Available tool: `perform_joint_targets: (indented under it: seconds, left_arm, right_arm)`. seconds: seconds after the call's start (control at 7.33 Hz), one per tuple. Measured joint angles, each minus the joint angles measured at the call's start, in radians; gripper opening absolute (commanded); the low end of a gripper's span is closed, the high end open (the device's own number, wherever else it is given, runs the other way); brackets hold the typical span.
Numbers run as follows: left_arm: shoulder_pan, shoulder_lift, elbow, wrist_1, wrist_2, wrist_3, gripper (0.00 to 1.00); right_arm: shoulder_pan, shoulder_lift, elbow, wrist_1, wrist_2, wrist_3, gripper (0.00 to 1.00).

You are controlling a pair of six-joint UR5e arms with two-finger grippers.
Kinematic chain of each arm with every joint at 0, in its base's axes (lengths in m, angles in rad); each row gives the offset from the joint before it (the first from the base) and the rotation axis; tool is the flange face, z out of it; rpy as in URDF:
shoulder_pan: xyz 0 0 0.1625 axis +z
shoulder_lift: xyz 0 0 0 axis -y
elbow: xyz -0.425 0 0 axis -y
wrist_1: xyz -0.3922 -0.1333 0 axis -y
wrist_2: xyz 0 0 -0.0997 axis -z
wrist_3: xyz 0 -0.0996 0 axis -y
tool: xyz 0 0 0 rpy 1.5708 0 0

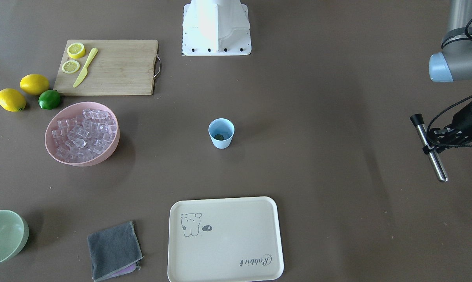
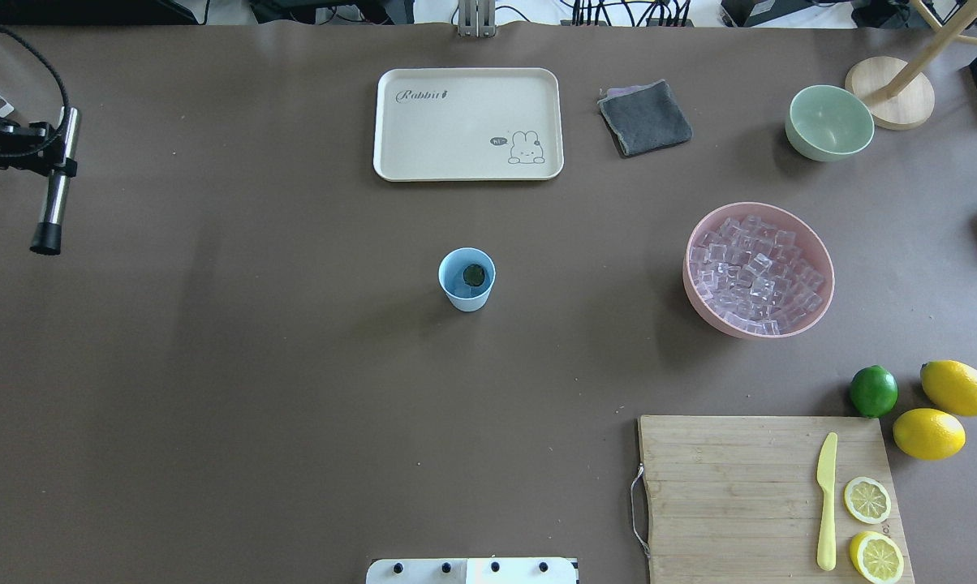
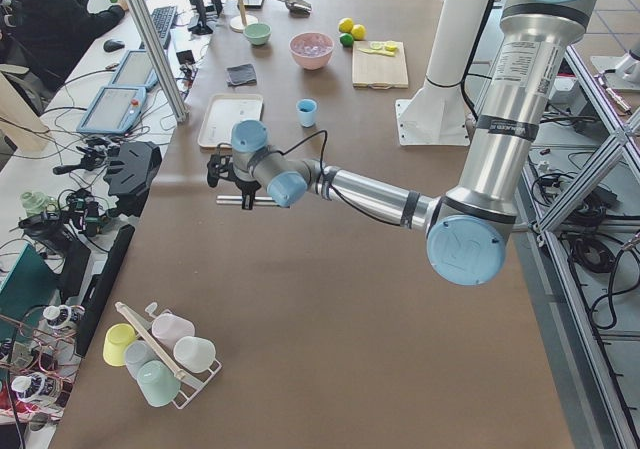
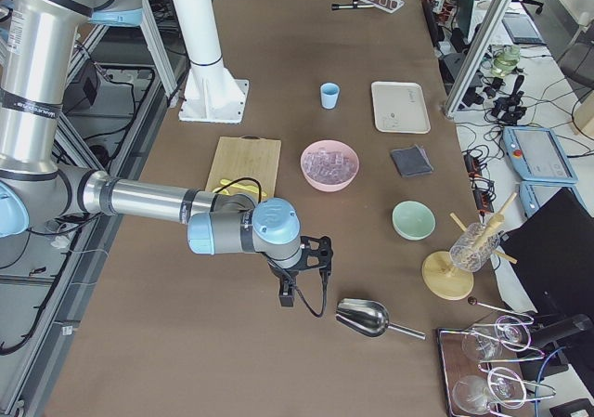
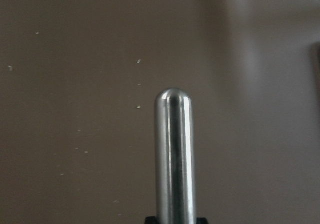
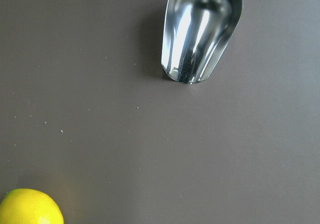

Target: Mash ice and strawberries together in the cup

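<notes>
The pale-blue cup (image 1: 221, 133) stands upright mid-table, also in the overhead view (image 2: 466, 280). A small dark green blob lies on its bottom (image 2: 475, 275), apparently the strawberry's leafy cap; no red shows. The ice (image 2: 755, 272) fills the pink bowl (image 2: 821, 243), and none shows in the cup. My left gripper (image 2: 60, 158) is shut on a steel muddler (image 2: 50, 195) with a black end, held level above the table far to the cup's left. My right gripper (image 4: 288, 294) hovers near a steel scoop (image 4: 367, 318). The gripper is open.
A cutting board (image 2: 748, 487) holds a yellow knife (image 2: 826, 499) and two lemon halves. Two lemons (image 2: 943, 410) and a lime (image 2: 873, 390) lie beside it. A cream tray (image 2: 468, 122), a grey cloth (image 2: 645, 118) and a pale green bowl (image 2: 829, 122) sit along the far side.
</notes>
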Motion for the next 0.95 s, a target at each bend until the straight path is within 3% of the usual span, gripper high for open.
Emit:
perform_joint_targets:
  seconds: [0.41,0.55,0.68,0.95]
  left_arm:
    - [0.01,0.108,0.072,-0.154,0.029,0.094,0.3]
    - [0.022,0.13,0.074,-0.179,0.054,0.102,0.39]
    - [0.033,0.143,0.079,-0.188,0.068,0.104,0.98]
    - [0.045,0.156,0.082,-0.194,0.075,0.103,0.98]
  right_arm:
    - [0.0,0.001,0.0,0.0,0.0,0.0,1.0]
    - [0.0,0.0,-0.001,0.0,0.001,0.0,1.0]
    - [0.0,-0.003,-0.001,0.0,0.003,-0.001,1.0]
    - [0.0,-0.003,-0.002,-0.002,0.007,-0.001,1.0]
